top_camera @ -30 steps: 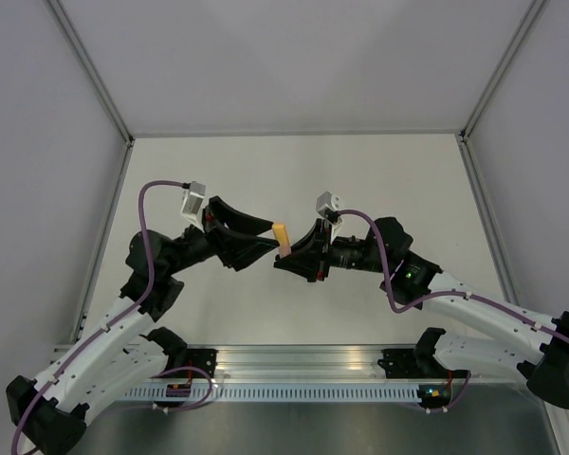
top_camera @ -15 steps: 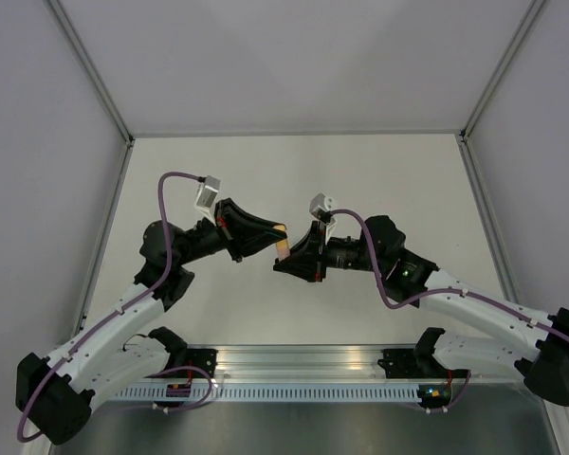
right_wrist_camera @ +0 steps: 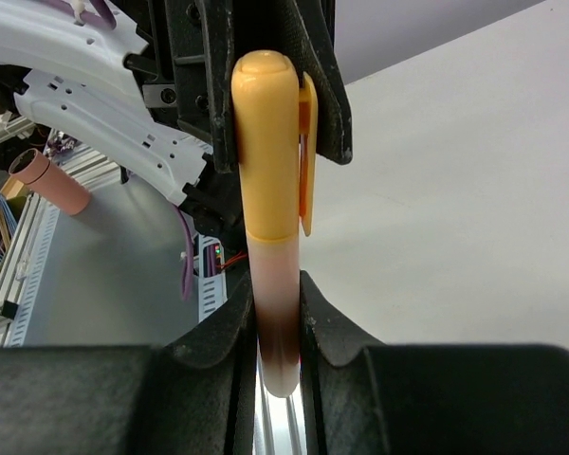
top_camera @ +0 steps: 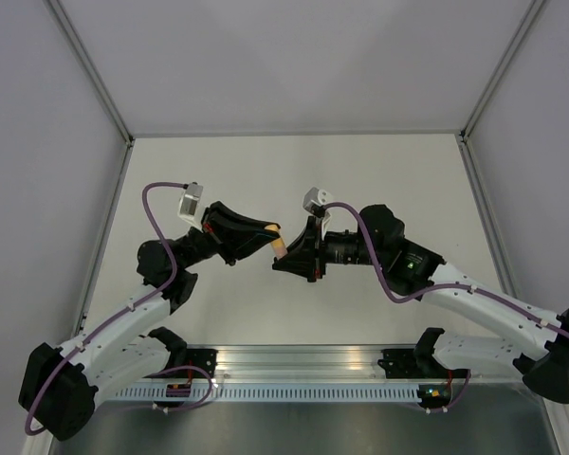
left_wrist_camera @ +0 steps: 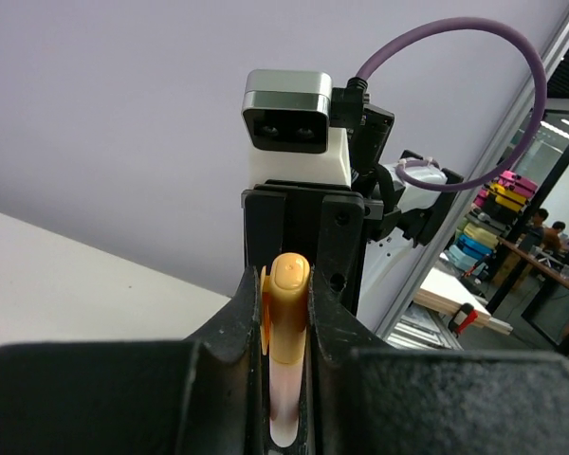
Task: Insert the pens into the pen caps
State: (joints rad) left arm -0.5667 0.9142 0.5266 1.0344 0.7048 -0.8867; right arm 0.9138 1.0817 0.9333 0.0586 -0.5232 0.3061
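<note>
A salmon orange pen point(right_wrist_camera: 275, 313) wearing its orange pen cap point(right_wrist_camera: 268, 142) hangs in mid-air between the two arms, showing as a small orange spot point(top_camera: 278, 245) in the top view. My right gripper point(right_wrist_camera: 277, 318) is shut on the pale pen body. My left gripper point(left_wrist_camera: 286, 289) is shut on the orange cap point(left_wrist_camera: 289, 303), and the pale body point(left_wrist_camera: 284, 398) runs down between its fingers. The left fingers point(right_wrist_camera: 327, 85) flank the cap in the right wrist view. No other pens or pen caps are in view.
The white table point(top_camera: 294, 171) lies below both grippers, closed in by grey walls with aluminium posts point(top_camera: 93, 68). An aluminium rail point(top_camera: 303, 365) with the arm bases runs along the near edge. Purple cables point(top_camera: 156, 190) loop off both wrists.
The left gripper, open a second ago, has shut on the orange cap, and its wrist has shifted. The right gripper has kept its hold on the pen, barely moving.
</note>
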